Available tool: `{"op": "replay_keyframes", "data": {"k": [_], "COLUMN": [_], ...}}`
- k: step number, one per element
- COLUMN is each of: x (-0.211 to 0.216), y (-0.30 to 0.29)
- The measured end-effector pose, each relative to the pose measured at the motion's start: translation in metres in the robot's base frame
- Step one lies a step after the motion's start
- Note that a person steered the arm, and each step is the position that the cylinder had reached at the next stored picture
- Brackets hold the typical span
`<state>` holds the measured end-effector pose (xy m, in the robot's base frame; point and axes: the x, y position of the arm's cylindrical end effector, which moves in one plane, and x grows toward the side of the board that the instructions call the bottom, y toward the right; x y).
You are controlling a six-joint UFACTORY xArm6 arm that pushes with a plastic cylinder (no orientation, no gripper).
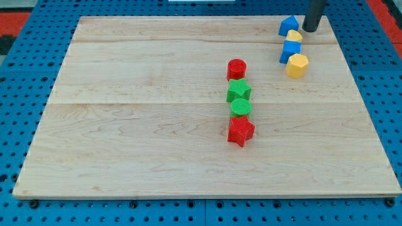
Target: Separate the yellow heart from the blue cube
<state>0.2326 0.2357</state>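
Board (157, 125) of pale wood, lying on a blue pegboard surface (19, 125), carrying eight blocks in two groups. Middle group, a close column running from the view's top to bottom: red cylinder (236, 68), green star (239, 90), green cylinder (240, 107), red star (240, 130), each touching or just beside the next. Right group, near the board's top right corner, a second close column: blue triangle block (288, 25) at the top; yellow heart (294, 36) directly below and touching it, its outline small and partly covered by its neighbours, so the heart shape is hard to confirm; blue cube (290, 50) pressed against the heart's lower edge; yellow hexagon (297, 65) at the bottom, touching the cube's lower right. My tip (311, 29), the lower end of a dark rod, rests on the board just to the right of the yellow heart and the blue triangle block, close to the heart; whether it touches is not clear. The rod's upper part is cut off by the view's top edge. No jaws exist on this arm, so no opening or closing can be told. Red matting (383, 12) shows at the top right corner.
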Motion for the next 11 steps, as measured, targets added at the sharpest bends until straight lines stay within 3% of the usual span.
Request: {"op": "replay_keyframes", "data": {"k": [2, 4, 5, 8, 11], "x": [-0.002, 0.012, 0.042, 0.043, 0.064], "y": [-0.043, 0.04, 0.025, -0.05, -0.044]}}
